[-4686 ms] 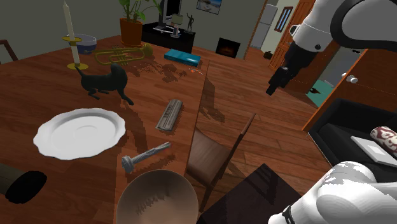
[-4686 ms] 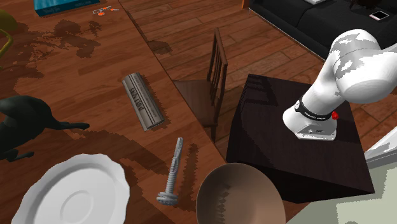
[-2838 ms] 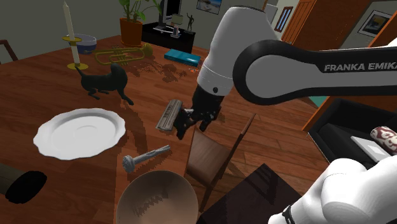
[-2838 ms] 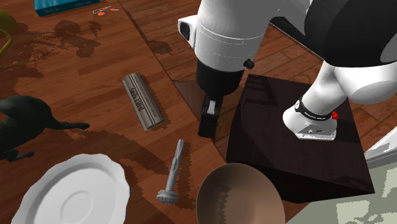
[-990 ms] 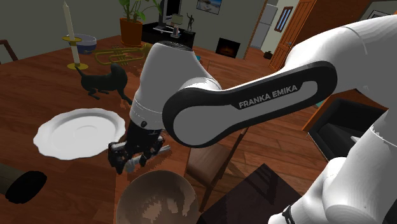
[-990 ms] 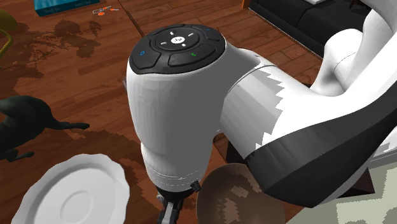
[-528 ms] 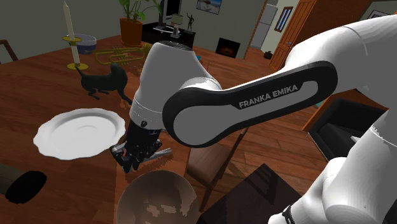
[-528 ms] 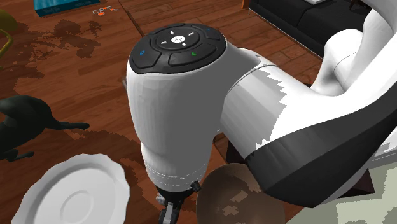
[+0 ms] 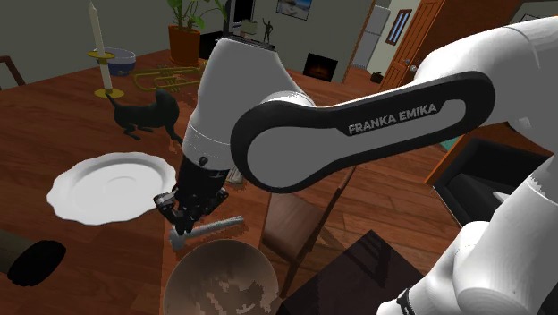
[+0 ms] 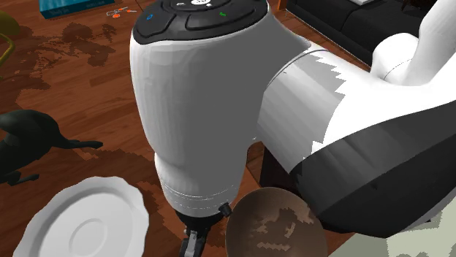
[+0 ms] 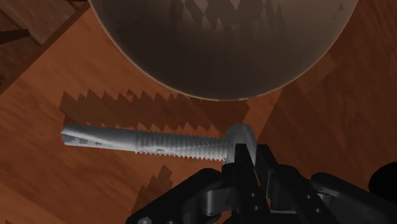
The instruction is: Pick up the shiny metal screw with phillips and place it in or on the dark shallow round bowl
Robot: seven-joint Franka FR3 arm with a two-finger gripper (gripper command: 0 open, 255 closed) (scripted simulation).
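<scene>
The grey metal screw (image 11: pixel 146 143) lies crosswise in front of my gripper (image 11: pixel 254 167), which is shut above its round head. It lies on the wooden table (image 9: pixel 54 134) and casts a jagged shadow there. In the shoulder view the screw (image 9: pixel 213 226) sticks out from under the gripper (image 9: pixel 183 217), right beside the rim of the brownish round bowl (image 9: pixel 219 279). That bowl (image 11: pixel 222 44) sits just beyond the screw in the wrist view. In the second exterior view the arm hides the screw; the gripper (image 10: pixel 191 244) stands beside the bowl (image 10: pixel 274 223).
A white scalloped plate (image 9: pixel 112 186) lies to the shoulder view's left of the gripper. Farther back stand a black cat figure (image 9: pixel 147 114), a candle (image 9: pixel 98 49) and a brass trumpet (image 9: pixel 174 79). A wooden chair (image 9: pixel 304 215) is tucked at the table's edge. A dark cylinder (image 9: pixel 27 259) lies near the front corner.
The fingers have shut and are now above the screw near its head. The arm has risen a little, but the screw has stayed on the table.
</scene>
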